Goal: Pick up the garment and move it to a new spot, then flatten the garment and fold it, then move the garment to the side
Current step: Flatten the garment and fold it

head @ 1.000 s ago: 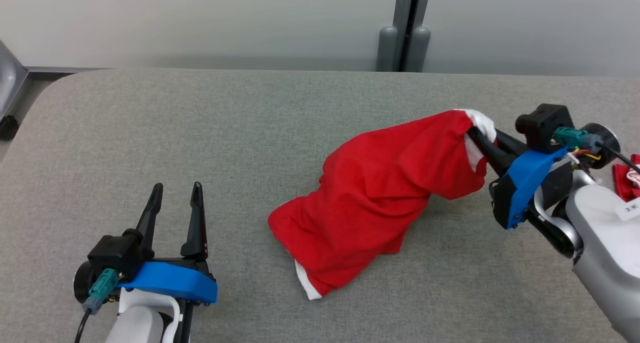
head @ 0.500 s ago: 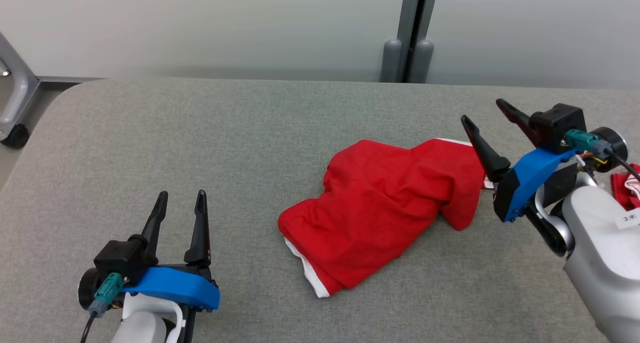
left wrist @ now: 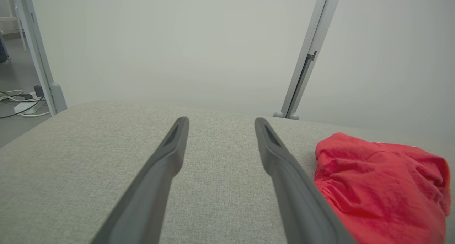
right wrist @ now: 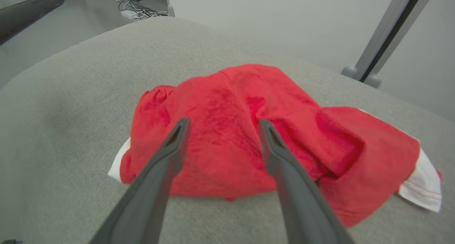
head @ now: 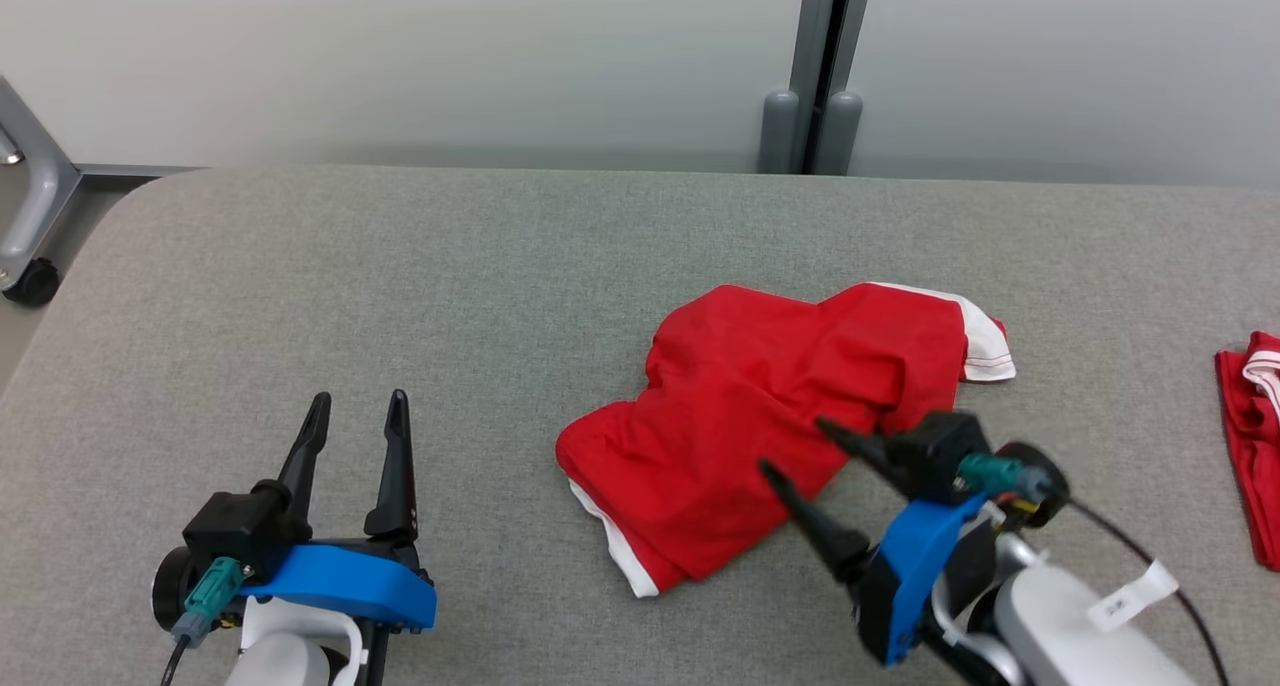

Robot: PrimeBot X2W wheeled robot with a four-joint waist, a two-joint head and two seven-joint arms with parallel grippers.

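The garment point(head: 770, 426) is a red cloth with white trim, lying crumpled in a heap on the grey table point(head: 400, 296), right of centre. My right gripper point(head: 795, 448) hovers open over the heap's near edge, nothing between its fingers; its wrist view shows the garment point(right wrist: 249, 137) spread under the two dark fingers point(right wrist: 167, 158). At the lower left my left gripper point(head: 358, 408) stands open and empty above bare table, well left of the cloth. From the left wrist camera the garment point(left wrist: 380, 187) lies to the right of its fingers point(left wrist: 280, 162).
A second red and white cloth point(head: 1250, 436) lies at the table's right edge. A grey post point(head: 815, 66) stands behind the table against a pale wall. A metal frame leg with a castor point(head: 25, 246) is off the table's left corner.
My right gripper let go of the garment's white-trimmed end, which dropped onto the table. The arm then swung down and left to the heap's near side. Left arm unchanged.
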